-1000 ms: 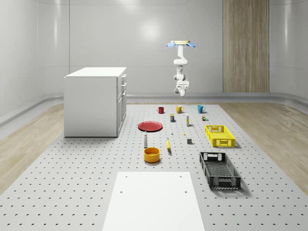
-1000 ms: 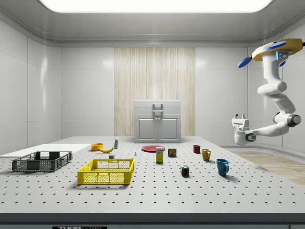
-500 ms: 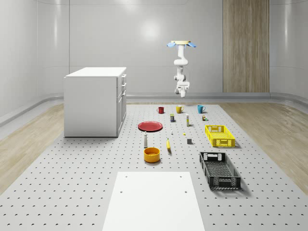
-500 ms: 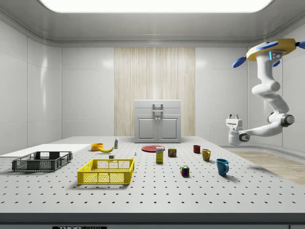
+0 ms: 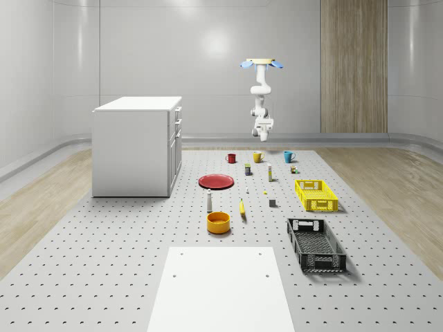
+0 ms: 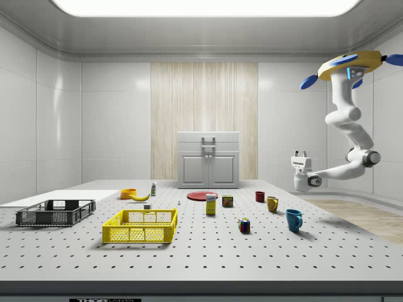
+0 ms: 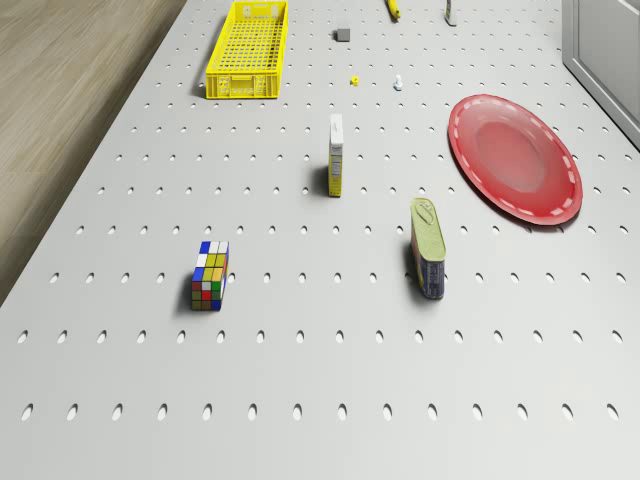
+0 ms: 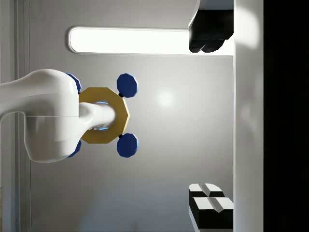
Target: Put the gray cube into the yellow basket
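Gray cube point(image 7: 343, 35) sits flat beside yellow basket point(image 7: 249, 50).

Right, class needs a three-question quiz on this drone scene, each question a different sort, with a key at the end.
1. True or false: the gray cube already lies inside the yellow basket.
2. Multiple choice: in the side view, the gripper points A) down at the table, B) up toward the ceiling, C) into the black crate.
3. Fill in: the drone hovers high above the far end of the table, near the three ____.

Key
1. False; it sits on the table beside the basket.
2. B.
3. Mugs: red mug, yellow mug, blue mug.
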